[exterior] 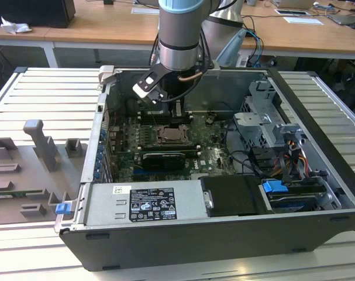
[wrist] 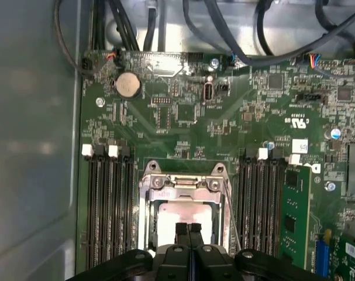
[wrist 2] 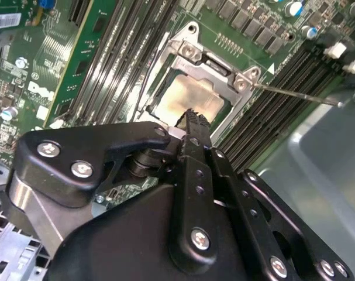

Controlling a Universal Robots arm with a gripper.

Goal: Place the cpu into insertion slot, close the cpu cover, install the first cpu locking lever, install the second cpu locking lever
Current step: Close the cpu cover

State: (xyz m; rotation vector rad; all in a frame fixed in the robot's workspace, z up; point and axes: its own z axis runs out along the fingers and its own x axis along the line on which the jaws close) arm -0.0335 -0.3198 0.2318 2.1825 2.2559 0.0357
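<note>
Fixture tray: the grey fixture tray (exterior: 25, 170) is sitting well off to the exterior view's left of the cpu cover (wrist: 147, 205), outside the computer case (exterior: 165, 249), and is playing no part here.
Computer case: it is lying open on its side, with the cpu cover about mid-board inside it.
Gripper: the gripper (wrist: 189, 229) is hovering right over the cpu cover, jaws clenched tight together with nothing between them. Whether it is touching metal, I cannot tell.
Cpu: the cpu (wrist: 183, 212) is sitting in the insertion slot (wrist: 152, 168), its pale top showing through the cpu cover's window, directly under the gripper.
Cpu cover: it is looking folded down, its frame lying flat around the cpu.
Locking lever: a thin wire locking lever (wrist 2: 294, 93) is sticking out free from one corner of the cpu cover, so I am judging it unlatched.
Step in hand: by my reading the cover is being seated, with the levers not yet done.
Doing it well: pressing straight down and gently, loading the frame rather than the bare cpu top, and staying clear of that loose wire.
Memory slots: dark memory slots (wrist: 107, 205) are running just beside the cpu cover on both flanks, leaving little room for a sideways slip.
Drive cage: the drive cage (exterior: 271, 126) is standing well apart, to the exterior view's right of the cpu cover.
</note>
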